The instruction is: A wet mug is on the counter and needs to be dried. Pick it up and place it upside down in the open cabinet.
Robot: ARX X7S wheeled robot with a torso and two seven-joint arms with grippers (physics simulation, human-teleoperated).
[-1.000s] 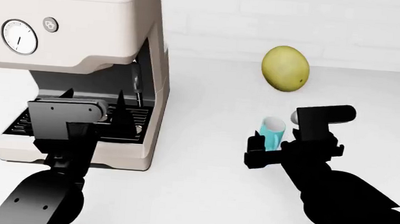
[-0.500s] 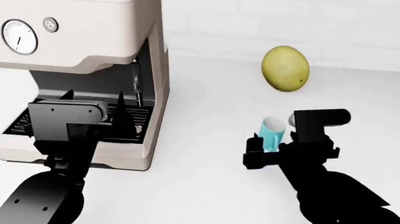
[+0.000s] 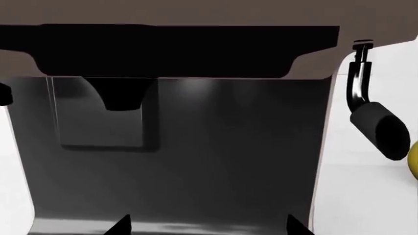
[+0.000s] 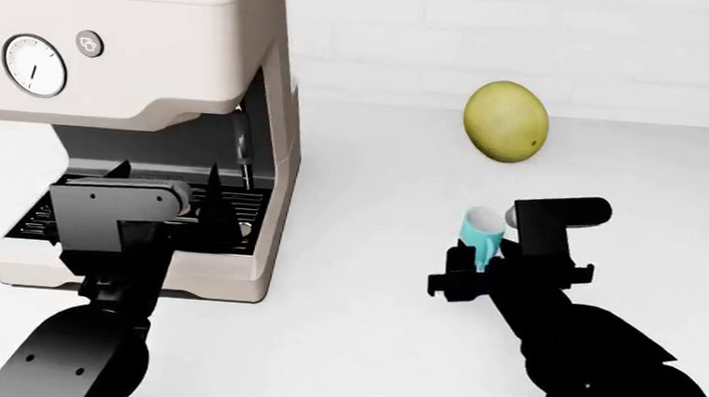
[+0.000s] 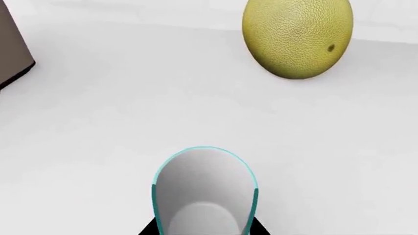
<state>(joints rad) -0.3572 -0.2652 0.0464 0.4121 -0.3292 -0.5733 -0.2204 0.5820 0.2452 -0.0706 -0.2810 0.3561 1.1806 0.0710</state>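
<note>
Currently right hand (image 4: 481, 264) grasping mug (image 4: 482, 234) lower center, not yet inverted; left hand (image 4: 160, 206) state unclear, idle by espresso machine (image 4: 139, 62).

- Our right gripper (image 4: 485, 254), arm extended forward, jaws closed around the mug (image 4: 482, 234).
- Our left gripper (image 4: 169, 178), facing the coffee machine (image 4: 128, 42), far left of the mug, fingers spread, empty.
</note>
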